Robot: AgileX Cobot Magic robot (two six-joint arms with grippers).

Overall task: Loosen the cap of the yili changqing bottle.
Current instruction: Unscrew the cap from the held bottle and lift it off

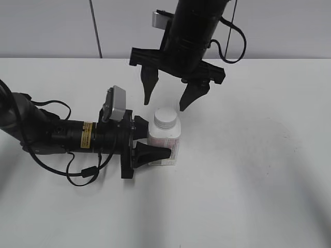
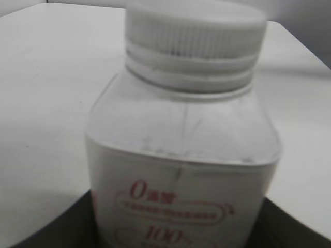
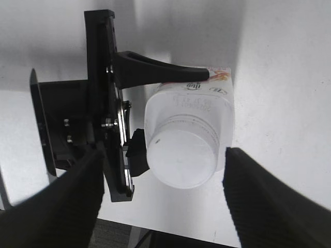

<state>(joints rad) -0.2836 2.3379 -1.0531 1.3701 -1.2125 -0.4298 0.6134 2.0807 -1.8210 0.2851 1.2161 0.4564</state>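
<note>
Right end effector (image 1: 167,98) hangs open above the cap (image 1: 166,118).

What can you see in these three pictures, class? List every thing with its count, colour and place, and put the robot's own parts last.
Small squat white plastic bottle with a pinkish printed label: one, white, upright on the table near the middle, held at its body by the left gripper.
Round ribbed white plastic screw cap: one, white, on the bottle's neck, below the right gripper.
Table: one, white, under everything.
Wall: pale grey, behind the table.
Left gripper: one, black, lying low from the left, fingers on either side of the bottle.
Right gripper: one, black, pointing down above the cap, jaws spread, not touching it.
</note>
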